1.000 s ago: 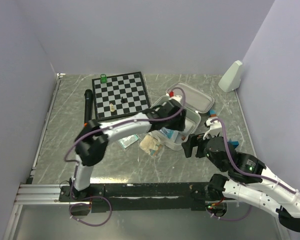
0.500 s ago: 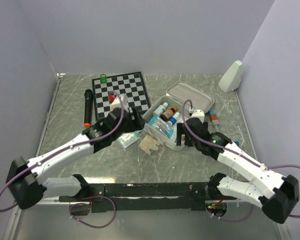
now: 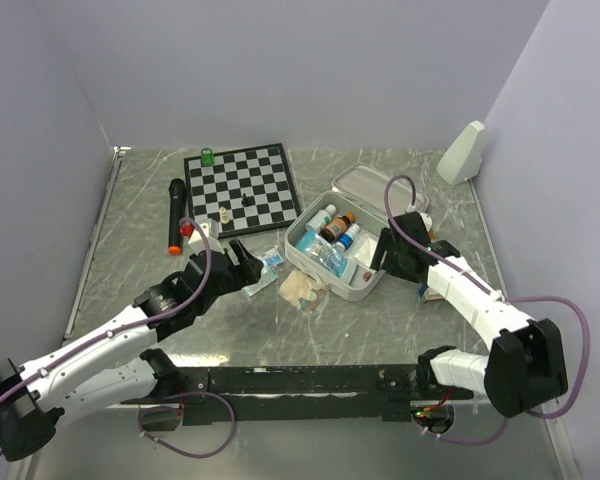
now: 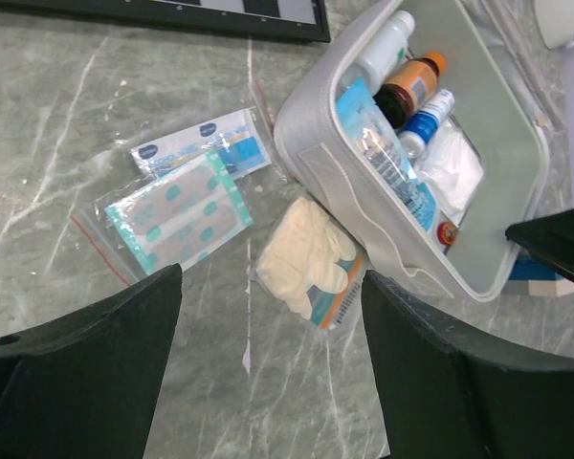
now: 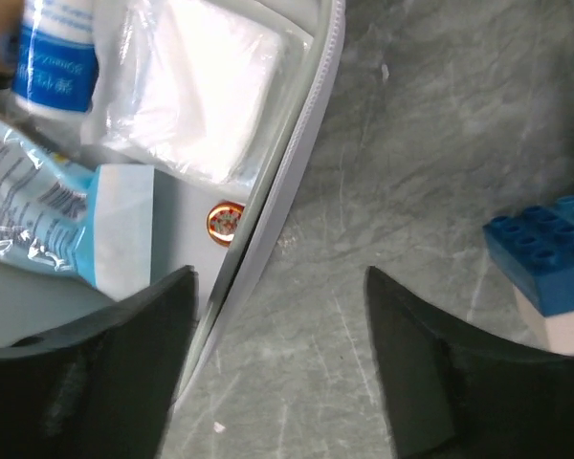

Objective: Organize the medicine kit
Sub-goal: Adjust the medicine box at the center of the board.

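Tabletop (image 3: 130, 250): kit (image 3: 356, 293) open, centre-right. My right gripper (image 5: 279, 277) spread, empty, astride its right rim. My left gripper (image 4: 271, 296) spread, empty. Glove pack (image 4: 311, 263) lies just ahead of it, beside the kit's wall; left arm nearer.

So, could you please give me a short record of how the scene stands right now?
case: medicine kit, lid open, on the table
inside: bottles and wrapped packets
outside: plaster packs and glove pack, lying beside the kit
left gripper: open, empty, near the loose packs
right gripper: open, empty, over the kit's rim
nearby: chessboard
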Tool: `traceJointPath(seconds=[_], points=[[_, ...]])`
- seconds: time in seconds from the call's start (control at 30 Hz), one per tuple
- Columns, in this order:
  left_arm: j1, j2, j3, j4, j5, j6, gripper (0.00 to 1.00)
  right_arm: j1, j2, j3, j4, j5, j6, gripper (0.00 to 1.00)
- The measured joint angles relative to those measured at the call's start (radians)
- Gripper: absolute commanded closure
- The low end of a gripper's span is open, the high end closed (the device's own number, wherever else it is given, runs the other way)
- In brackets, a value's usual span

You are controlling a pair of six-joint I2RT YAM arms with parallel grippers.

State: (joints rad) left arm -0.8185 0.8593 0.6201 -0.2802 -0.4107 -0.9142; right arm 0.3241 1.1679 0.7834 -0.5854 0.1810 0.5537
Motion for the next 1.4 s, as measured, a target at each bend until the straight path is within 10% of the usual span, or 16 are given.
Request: traceJointPath(seconds=[0.23,0.77,1.4], points=[[0.001,-0.03,-0.048,-0.01,-0.011,-0.025,0.21,-0.024,0.042,-0.031,0.072,-0.089,0.026,0.55],[0.001,0.043,-0.077,0.006,-0.007,-0.059,0.21,0.06,-0.196,-0.25,0.168,-0.283,0.29,0.56],[0.001,0.154,-0.075,0.0,-0.024,-0.121,0.22,0.343,-0.092,-0.213,0.241,-0.279,0.467,0.44]])
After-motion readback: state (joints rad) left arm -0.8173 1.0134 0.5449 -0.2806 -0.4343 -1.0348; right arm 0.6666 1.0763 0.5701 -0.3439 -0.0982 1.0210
